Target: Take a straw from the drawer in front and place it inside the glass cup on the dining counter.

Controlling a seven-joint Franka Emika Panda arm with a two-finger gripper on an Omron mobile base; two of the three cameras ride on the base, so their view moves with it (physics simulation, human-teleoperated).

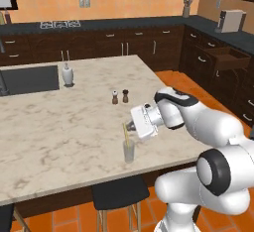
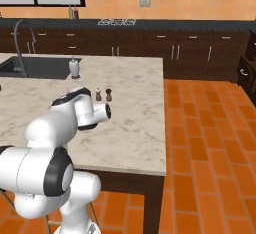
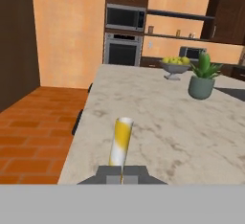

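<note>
Your gripper [image 1: 130, 125] is clamped on the straw [image 1: 125, 136], which hangs upright with its lower end at the mouth of the glass cup [image 1: 128, 152] near the dining counter's [image 1: 59, 127] front edge. Keep it vertical and lower it well inside before you release, or it may tip out.

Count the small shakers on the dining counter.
2: a pale shaker and a dark shaker, side by side mid-counter, beyond the glass cup. None seems hidden.

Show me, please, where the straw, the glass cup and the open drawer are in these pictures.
straw [image 3: 120, 144]: hand view, middle of its pale yellow shaft.
glass cup [image 1: 129, 152]: left base view, its clear side wall.
drawer [image 1: 232, 61]: left base view, its pulled-out front panel.
</note>
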